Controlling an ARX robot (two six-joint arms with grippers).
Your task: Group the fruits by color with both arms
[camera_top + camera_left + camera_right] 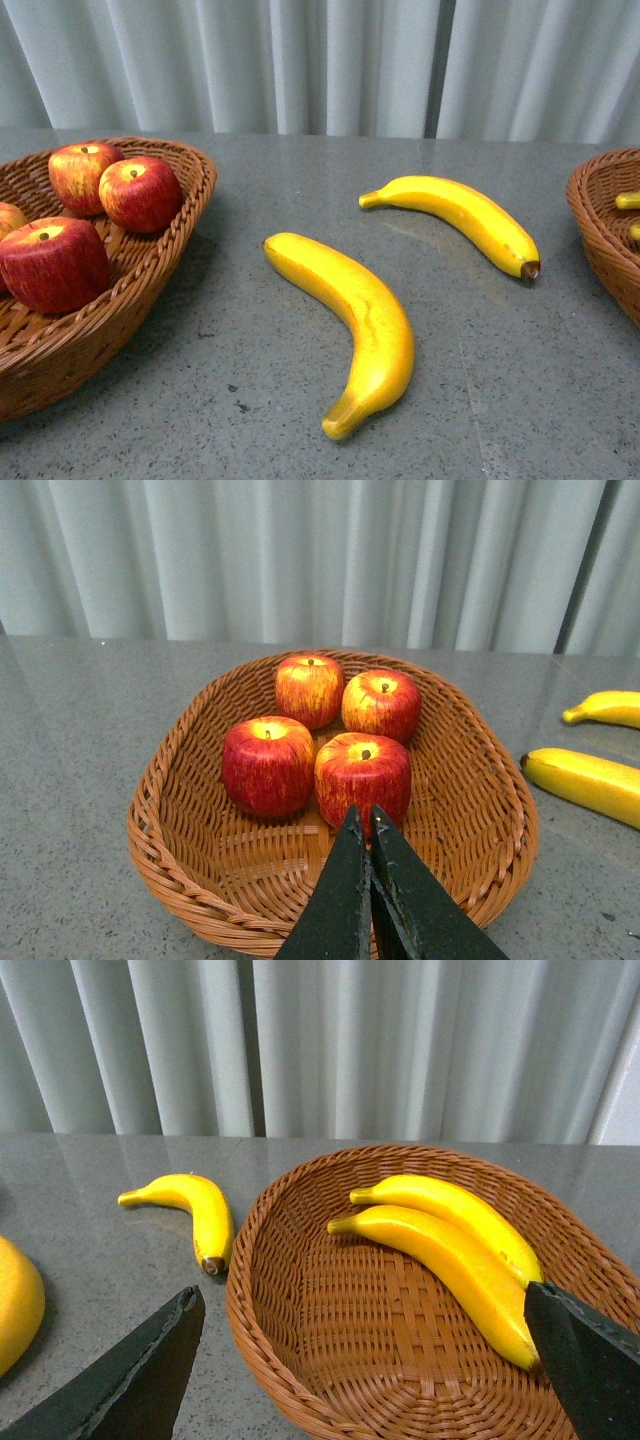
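Several red apples (267, 765) lie in a wicker basket (160, 850) in the left wrist view. My left gripper (362, 818) is shut and empty, its tips just above the nearest apple (363, 775). Two yellow bananas (440, 1265) lie in another wicker basket (250, 1310) in the right wrist view. My right gripper (360, 1300) is open wide and empty over that basket's near rim. Two more bananas lie on the grey table between the baskets, one near (360, 320) and one farther right (460, 215). Neither gripper shows in the front view.
In the front view the apple basket (190, 200) stands at the left edge and the banana basket (595, 235) at the right edge. A pale pleated curtain (320, 60) hangs behind the grey table (250, 420).
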